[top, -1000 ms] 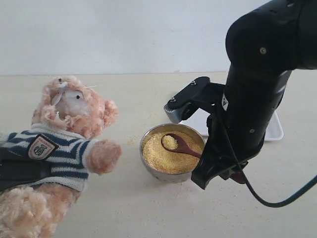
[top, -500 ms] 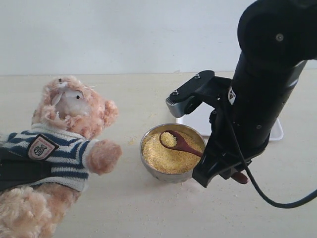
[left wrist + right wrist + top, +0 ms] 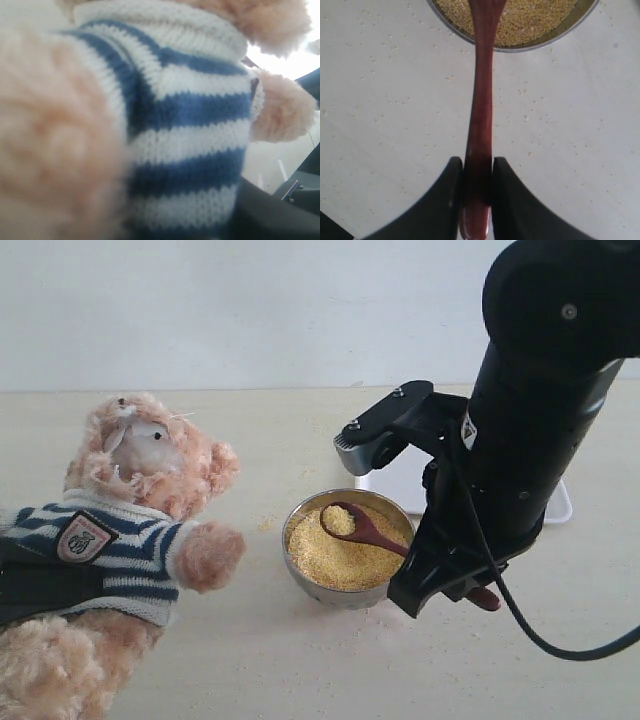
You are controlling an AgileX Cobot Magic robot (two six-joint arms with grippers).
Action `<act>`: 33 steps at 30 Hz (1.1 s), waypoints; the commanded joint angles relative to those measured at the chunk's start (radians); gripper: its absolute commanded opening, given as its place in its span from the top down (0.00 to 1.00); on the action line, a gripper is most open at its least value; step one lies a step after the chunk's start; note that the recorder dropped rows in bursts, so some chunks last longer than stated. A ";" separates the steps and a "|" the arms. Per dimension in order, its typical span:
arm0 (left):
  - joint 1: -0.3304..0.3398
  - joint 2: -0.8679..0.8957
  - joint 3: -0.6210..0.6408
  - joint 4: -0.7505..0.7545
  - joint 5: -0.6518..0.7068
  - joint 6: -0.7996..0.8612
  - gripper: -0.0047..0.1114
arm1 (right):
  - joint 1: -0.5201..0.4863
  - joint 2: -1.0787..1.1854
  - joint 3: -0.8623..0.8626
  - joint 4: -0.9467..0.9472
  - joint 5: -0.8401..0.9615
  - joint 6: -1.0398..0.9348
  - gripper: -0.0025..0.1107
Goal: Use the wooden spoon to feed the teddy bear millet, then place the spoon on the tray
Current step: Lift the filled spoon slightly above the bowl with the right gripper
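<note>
The teddy bear (image 3: 140, 500) leans back at the left in its navy-and-white striped shirt (image 3: 190, 115). My left gripper (image 3: 35, 585) is shut on its torso; one black finger (image 3: 265, 215) presses against the shirt, the other is hidden by fur. A steel bowl (image 3: 291, 562) heaped with millet (image 3: 340, 560) stands in the middle. My right gripper (image 3: 477, 167) is shut on the handle of the wooden spoon (image 3: 385, 538). The spoon's oval bowl, holding a small heap of millet, hovers just over the steel bowl. The white tray (image 3: 400, 485) lies behind, mostly hidden by the right arm.
Stray grains dot the pale tabletop (image 3: 380, 100) around the steel bowl (image 3: 555, 32). The bulky right arm (image 3: 530, 430) stands over the right side of the table. A plain wall rises behind.
The right arm has shifted slightly, with the loaded spoon still at the steel bowl. The bear and left gripper have not moved.
</note>
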 commanded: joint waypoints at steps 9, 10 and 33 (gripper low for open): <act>0.001 0.001 0.003 -0.020 0.016 0.014 0.92 | 0.006 -0.013 -0.001 0.010 0.029 -0.030 0.98; 0.001 0.001 0.003 -0.020 0.016 0.014 0.92 | 0.004 -0.013 -0.001 -0.013 0.026 -0.018 0.98; 0.001 0.001 0.003 -0.020 0.015 0.014 0.92 | 0.012 -0.026 -0.001 0.011 0.020 0.032 0.98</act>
